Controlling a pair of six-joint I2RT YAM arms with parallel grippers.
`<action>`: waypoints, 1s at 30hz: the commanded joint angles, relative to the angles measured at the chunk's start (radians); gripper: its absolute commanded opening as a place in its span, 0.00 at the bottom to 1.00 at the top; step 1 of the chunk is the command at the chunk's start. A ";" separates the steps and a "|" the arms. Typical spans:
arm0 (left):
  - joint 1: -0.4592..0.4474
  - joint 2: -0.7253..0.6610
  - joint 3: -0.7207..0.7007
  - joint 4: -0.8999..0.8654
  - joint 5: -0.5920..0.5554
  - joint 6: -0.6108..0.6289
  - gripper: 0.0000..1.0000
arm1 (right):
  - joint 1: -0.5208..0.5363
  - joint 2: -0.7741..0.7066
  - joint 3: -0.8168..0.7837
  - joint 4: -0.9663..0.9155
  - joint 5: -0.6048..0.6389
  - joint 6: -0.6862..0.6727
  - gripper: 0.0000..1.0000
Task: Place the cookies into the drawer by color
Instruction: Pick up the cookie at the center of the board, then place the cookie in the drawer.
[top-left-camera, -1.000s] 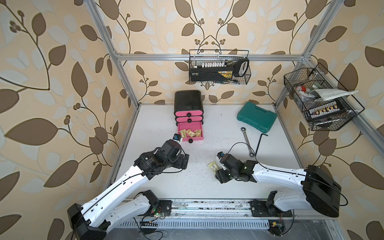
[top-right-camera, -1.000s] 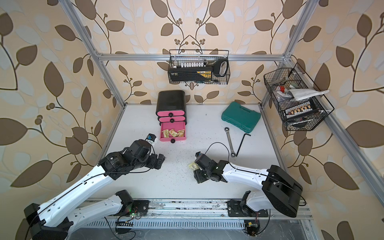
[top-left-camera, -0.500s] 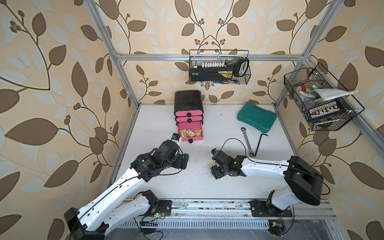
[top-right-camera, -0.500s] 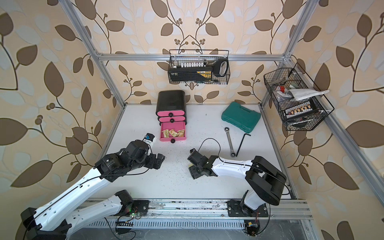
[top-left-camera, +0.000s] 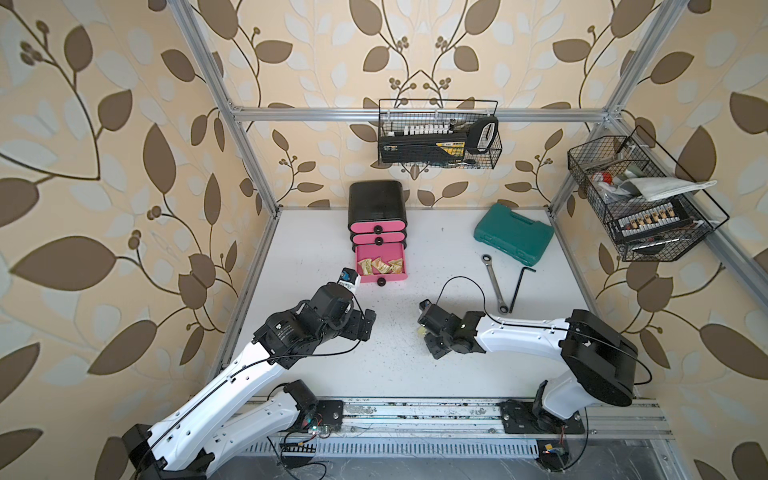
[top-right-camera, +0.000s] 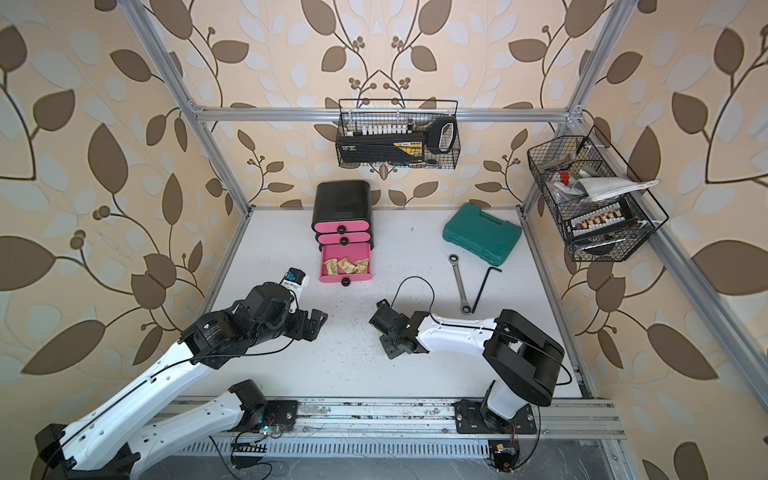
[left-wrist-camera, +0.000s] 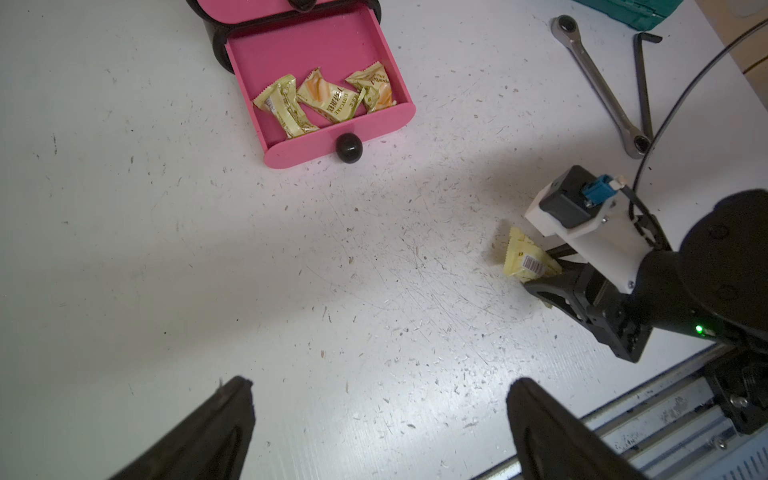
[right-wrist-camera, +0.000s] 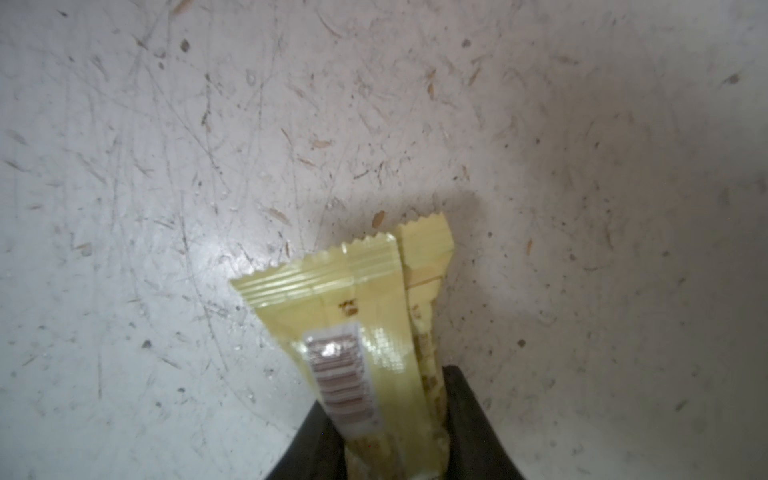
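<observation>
Yellow cookie packet (right-wrist-camera: 374, 332) pinched between right claw (right-wrist-camera: 390, 424) jaws, end protruding.

White table (top-left-camera: 374, 374) bears drawer (top-left-camera: 377, 203), teal case (top-left-camera: 514, 234), wrench (top-left-camera: 494, 283), hex key (top-left-camera: 517, 291).

yellow cookie (right-wrist-camera: 374, 324) lower end: cut off, right wrist view | left gripper (left-wrist-camera: 380, 381) finger bases: cut off

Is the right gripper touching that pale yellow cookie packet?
Touching. In the right wrist view the right gripper pinches the pale yellow packet from both sides.
</observation>
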 joint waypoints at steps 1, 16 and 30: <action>0.000 -0.013 0.035 -0.005 -0.002 0.024 0.98 | 0.006 -0.013 0.080 -0.027 0.044 -0.035 0.31; 0.000 -0.095 0.023 -0.021 -0.117 -0.021 0.98 | -0.059 0.256 0.616 -0.077 0.143 -0.299 0.25; 0.000 -0.115 0.025 -0.028 -0.122 -0.016 0.98 | -0.172 0.652 1.039 -0.023 0.202 -0.540 0.25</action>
